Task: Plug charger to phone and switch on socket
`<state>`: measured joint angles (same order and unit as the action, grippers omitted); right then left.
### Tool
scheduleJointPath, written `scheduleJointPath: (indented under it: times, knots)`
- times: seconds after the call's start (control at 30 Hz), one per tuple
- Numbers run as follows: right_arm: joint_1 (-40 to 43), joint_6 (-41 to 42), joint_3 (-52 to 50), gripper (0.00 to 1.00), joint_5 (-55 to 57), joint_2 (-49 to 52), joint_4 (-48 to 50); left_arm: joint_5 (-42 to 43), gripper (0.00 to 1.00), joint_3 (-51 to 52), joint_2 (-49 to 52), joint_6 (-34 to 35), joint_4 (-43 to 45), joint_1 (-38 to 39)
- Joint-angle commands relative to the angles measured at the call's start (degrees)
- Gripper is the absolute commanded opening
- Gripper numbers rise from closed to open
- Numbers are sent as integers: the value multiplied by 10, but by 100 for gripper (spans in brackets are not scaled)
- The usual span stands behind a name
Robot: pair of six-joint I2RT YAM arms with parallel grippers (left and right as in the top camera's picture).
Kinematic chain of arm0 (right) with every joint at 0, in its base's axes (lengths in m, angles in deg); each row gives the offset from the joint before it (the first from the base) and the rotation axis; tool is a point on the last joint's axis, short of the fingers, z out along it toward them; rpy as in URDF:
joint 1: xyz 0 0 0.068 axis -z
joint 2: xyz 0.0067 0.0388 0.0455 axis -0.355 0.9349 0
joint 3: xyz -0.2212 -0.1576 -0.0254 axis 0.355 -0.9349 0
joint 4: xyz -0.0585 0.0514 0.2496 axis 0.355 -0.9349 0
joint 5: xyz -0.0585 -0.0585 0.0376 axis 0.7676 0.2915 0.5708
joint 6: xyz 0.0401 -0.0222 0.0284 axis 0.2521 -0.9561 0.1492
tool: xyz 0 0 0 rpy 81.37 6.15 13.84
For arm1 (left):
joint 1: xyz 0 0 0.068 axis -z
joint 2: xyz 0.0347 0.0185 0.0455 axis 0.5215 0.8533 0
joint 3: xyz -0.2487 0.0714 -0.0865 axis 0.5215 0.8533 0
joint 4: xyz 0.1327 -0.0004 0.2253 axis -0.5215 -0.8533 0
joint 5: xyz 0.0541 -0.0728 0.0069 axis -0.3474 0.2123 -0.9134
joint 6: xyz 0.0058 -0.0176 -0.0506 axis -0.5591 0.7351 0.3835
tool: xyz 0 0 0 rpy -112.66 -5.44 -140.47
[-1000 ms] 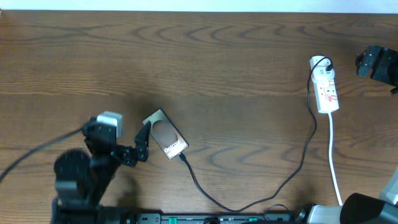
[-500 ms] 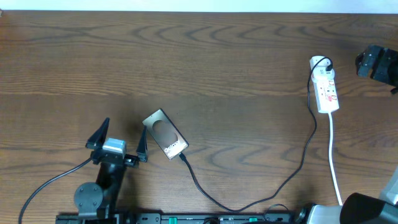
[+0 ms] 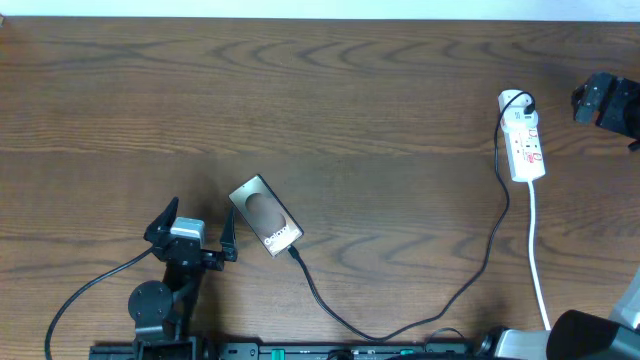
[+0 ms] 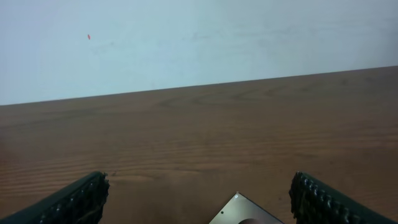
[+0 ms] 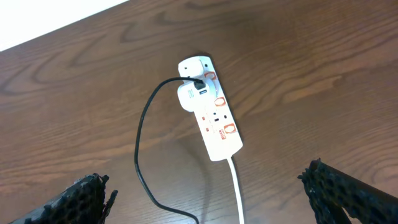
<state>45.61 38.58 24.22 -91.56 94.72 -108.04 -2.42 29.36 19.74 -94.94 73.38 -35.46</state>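
1x phone [image 3: 266, 217], 1x charger [image 5: 138, 143], 1x socket [image 3: 524, 140]

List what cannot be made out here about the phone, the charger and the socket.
- Right wrist: whether the socket is switched on; its switches are too small to read.
- Right wrist: the charger runs off the bottom edge.
- Overhead: whether its plug tip sits in the phone; the joint is too small.
- Left wrist: the phone is cut by the bottom edge; only a corner shows.
- Overhead: the white cord ends behind the arm base.
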Motion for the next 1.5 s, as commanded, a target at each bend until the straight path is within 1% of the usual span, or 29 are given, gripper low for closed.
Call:
scheduleJointPath:
  times: [0.0, 1.13, 1.17, 1.33, 1.47]
  knots:
    - [-2, 7, 6, 99, -3, -3, 1, 1, 93, 8, -5, -3, -24, -3]
    - [-2, 5, 6, 99, -2, -4, 1, 1, 93, 8, -4, -3, -24, -3]
    - [-2, -9, 6, 99, 9, -4, 8, 1, 93, 8, -4, -3, -24, -3]
    - [-3, -10, 4, 99, 4, -8, 35, 1, 93, 8, -4, -3, -24, -3]
    - [-23, -10, -37, 99, -35, -36, 120, 1, 93, 8, -4, -3, -24, -3]
